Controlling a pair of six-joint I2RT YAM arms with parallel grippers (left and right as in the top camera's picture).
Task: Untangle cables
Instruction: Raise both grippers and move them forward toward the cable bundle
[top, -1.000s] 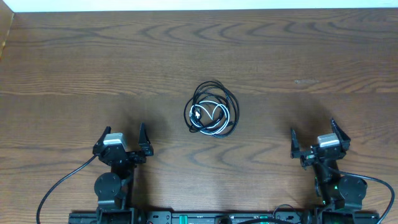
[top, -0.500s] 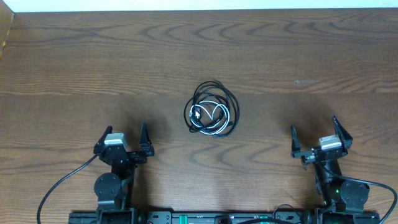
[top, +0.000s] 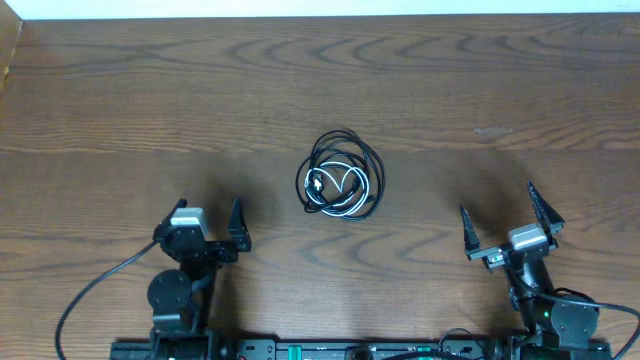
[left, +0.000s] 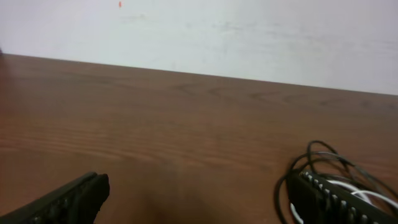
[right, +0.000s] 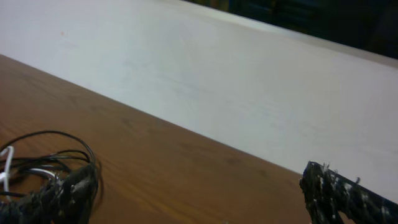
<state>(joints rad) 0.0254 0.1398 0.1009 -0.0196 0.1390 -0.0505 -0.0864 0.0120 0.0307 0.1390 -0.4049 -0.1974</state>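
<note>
The cables (top: 341, 188) lie in one coiled bundle at the middle of the wooden table: thin black loops with a white cord threaded through them. My left gripper (top: 208, 212) stands open at the near left, well short of the bundle, nothing between its fingers. At the near right my right gripper (top: 497, 200) is open too, and also empty. In the left wrist view the cables (left: 336, 169) show at the lower right, partly behind the right finger of the left gripper (left: 200, 182). The right wrist view has the cables (right: 43, 155) at the lower left, past the right gripper (right: 200, 173).
A thick black wire runs from the left arm's wrist, and another wire (top: 612, 296) from the right wrist. A black rail (top: 320, 350) lines the near edge. The table's far edge (top: 320, 18) meets a white strip.
The right gripper has shifted slightly and its fingers now point further toward the table's middle. The left gripper has edged a little to the right. The cables have not moved.
</note>
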